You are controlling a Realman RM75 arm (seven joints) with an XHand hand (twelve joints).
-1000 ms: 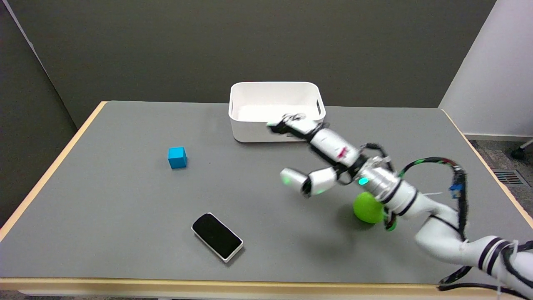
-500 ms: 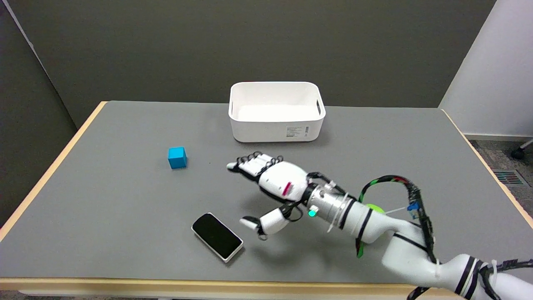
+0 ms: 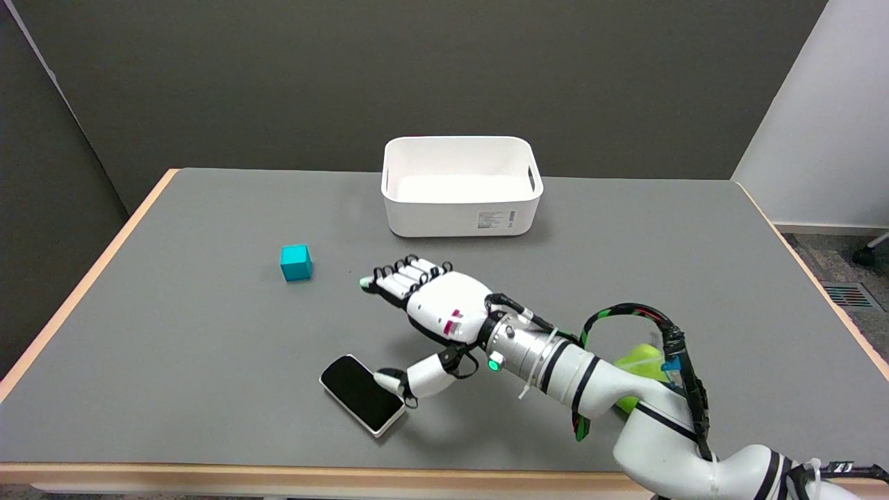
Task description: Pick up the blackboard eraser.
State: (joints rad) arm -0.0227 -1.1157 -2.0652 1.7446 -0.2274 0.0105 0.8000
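The blackboard eraser [image 3: 360,393], a flat white block with a black top, lies at an angle near the table's front edge. My right hand [image 3: 434,316] hovers just right of and behind it, fingers stretched out toward the left and close together. Its thumb tip [image 3: 386,378] reaches over the eraser's right edge; whether it touches is unclear. Nothing is held in the hand.
A white bin [image 3: 460,185] stands at the back middle of the grey table [image 3: 208,333]. A small blue cube [image 3: 295,262] sits left of the hand. A green pear [image 3: 637,368] lies partly hidden behind my right forearm.
My right hand swept from in front of the bin down and left across the table, arriving beside the eraser with the thumb over its right edge. The eraser has not moved.
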